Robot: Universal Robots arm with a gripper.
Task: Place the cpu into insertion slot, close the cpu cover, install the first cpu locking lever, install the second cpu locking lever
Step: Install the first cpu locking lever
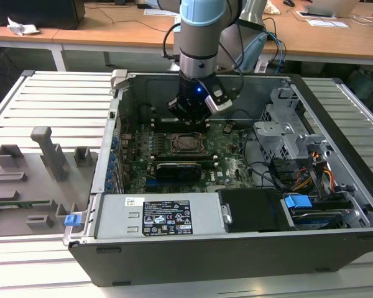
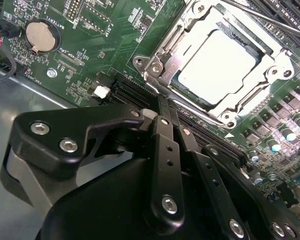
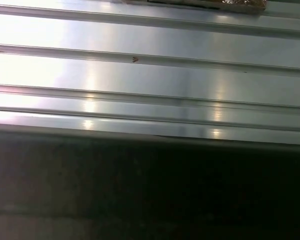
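Observation:
The cpu (image 2: pixel 217 60) lies flat in the insertion slot (image 1: pixel 186 143), its pale metal top showing through the window of the cpu cover (image 2: pixel 162 62). The silver cover lies down over the socket frame. A thin metal lever rod (image 2: pixel 260 17) runs along the far side of the cover. My gripper (image 2: pixel 166 107) hangs just short of the socket's corner, its two black fingers (image 2: pixel 162 140) pressed together with nothing between them. In the exterior view the gripper (image 1: pixel 188 118) sits low inside the case, just behind the socket.
Long black card slots (image 2: pixel 135 92) and a coin battery (image 2: pixel 40 36) lie on the green board near the gripper. The case walls, a metal drive cage (image 1: pixel 286 130) and the power supply (image 1: pixel 161 217) hem the board in. A grey fixture tray (image 1: pixel 31 174) lies at the exterior view's left.

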